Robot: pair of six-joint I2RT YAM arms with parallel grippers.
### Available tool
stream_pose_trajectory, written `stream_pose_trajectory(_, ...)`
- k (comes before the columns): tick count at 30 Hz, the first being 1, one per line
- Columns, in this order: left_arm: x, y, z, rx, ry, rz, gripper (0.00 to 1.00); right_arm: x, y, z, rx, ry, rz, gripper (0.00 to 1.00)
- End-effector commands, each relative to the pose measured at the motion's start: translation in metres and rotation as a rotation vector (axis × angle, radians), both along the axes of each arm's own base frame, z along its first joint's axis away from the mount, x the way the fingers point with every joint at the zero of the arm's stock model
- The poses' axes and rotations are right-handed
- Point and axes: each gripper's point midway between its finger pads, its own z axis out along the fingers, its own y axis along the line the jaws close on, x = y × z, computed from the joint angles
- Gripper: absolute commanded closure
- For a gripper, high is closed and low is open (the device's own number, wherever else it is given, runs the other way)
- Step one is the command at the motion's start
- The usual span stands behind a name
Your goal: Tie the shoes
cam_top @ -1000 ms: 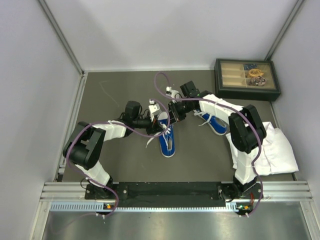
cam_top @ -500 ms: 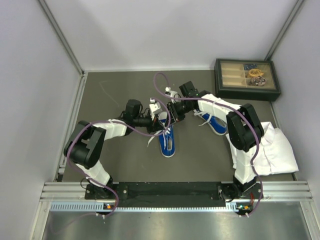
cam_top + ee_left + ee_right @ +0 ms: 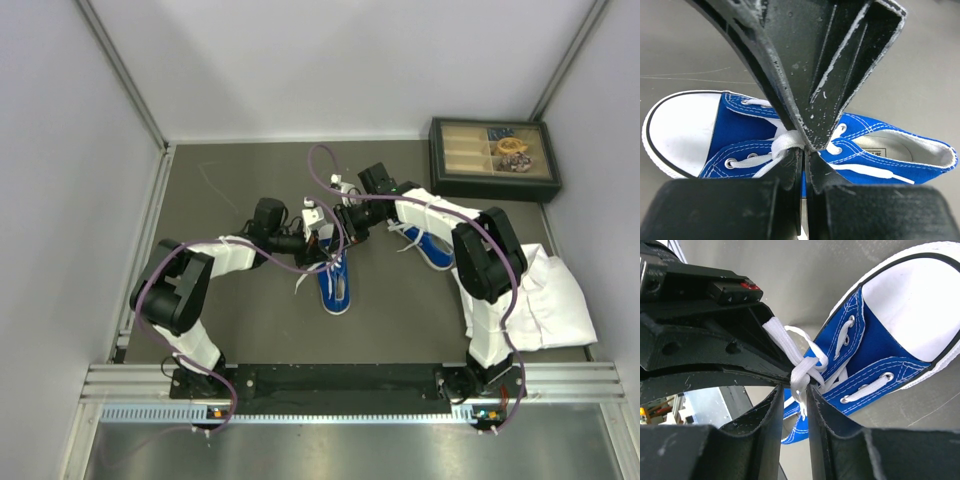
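One blue sneaker (image 3: 336, 282) with a white toe cap lies in the middle of the table, and both grippers meet over its laces. My left gripper (image 3: 318, 234) is shut on a white lace (image 3: 783, 143) at its fingertips (image 3: 790, 165). My right gripper (image 3: 339, 228) is slightly open around the lace knot (image 3: 801, 374), which hangs between its fingers (image 3: 771, 412). The left wrist view shows this shoe (image 3: 740, 127) from above. The right wrist view shows its toe (image 3: 910, 305). The second blue sneaker (image 3: 432, 248) lies partly under the right arm.
A white cloth (image 3: 548, 300) lies at the right by the right arm's base. A dark compartment box (image 3: 492, 158) with small items stands at the back right. Metal rails run along the left edge (image 3: 150, 230) and the near edge.
The left wrist has edged slightly right toward the right gripper. The left gripper stays closed on the laces and the right one has opened slightly over the same shoe.
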Motion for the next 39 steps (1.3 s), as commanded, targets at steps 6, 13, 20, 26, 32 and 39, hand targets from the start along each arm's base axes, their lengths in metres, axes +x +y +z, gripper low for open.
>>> stream_pose_trajectory(6, -0.001, -0.009, 0.005, -0.008, -0.026, -0.075, 0.99, 0.006, 0.01, 0.026, 0.08, -0.039, 0.015, 0.75)
stream_pose_trajectory(13, 0.0, -0.006, 0.002, 0.007, -0.008, -0.053, 1.0, 0.02, -0.009, 0.04, 0.085, -0.083, -0.039, 0.73)
stream_pose_trajectory(20, 0.001, -0.007, 0.001, 0.009, -0.01, -0.055, 1.0, 0.029, -0.018, 0.021, 0.021, -0.086, -0.092, 0.87)
stream_pose_trajectory(26, 0.003, -0.008, 0.003, 0.007, -0.013, -0.054, 1.0, 0.028, -0.011, 0.01, -0.019, -0.113, -0.061, 0.93)
stream_pose_trajectory(32, 0.005, -0.009, 0.003, 0.008, -0.011, -0.054, 1.0, 0.017, -0.003, 0.004, -0.021, -0.1, -0.013, 0.85)
stream_pose_trajectory(39, 0.005, -0.01, 0.001, 0.01, -0.005, -0.059, 1.0, 0.01, 0.002, 0.005, 0.008, -0.068, 0.014, 0.81)
